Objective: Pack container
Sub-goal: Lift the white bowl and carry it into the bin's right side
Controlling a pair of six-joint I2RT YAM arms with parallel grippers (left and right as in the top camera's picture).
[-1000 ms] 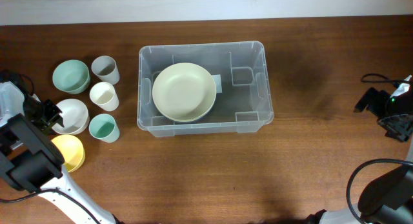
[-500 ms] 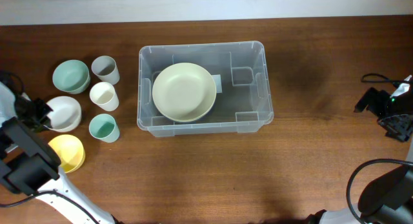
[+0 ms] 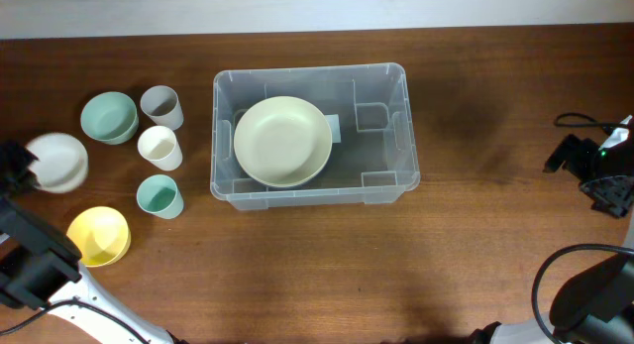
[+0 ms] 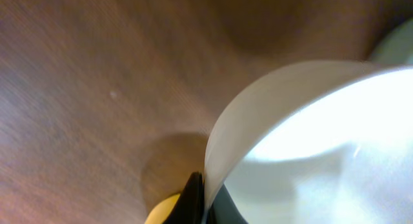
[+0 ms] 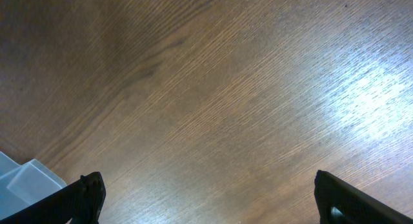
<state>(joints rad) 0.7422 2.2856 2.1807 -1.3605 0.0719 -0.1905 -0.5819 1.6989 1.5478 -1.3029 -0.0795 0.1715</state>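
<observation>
The clear container (image 3: 396,81) stands in the middle of the table with a pale green bowl (image 3: 282,141) inside it. My left gripper (image 3: 22,164) at the far left is shut on the rim of a white bowl (image 3: 56,162) and holds it lifted and tilted. In the left wrist view the white bowl (image 4: 310,146) fills the right half of the frame, its rim pinched between my fingers (image 4: 205,201). My right gripper (image 5: 210,198) is open and empty over bare wood at the far right edge (image 3: 604,171).
Left of the container stand a teal bowl (image 3: 108,117), a grey cup (image 3: 161,107), a white cup (image 3: 158,147), a teal cup (image 3: 158,196) and a yellow bowl (image 3: 99,235). A corner of the container (image 5: 26,179) shows in the right wrist view.
My left gripper has lifted the white bowl off the table and carried it left and back, tilting it. The yellow bowl is now uncovered. The right arm has not moved.
</observation>
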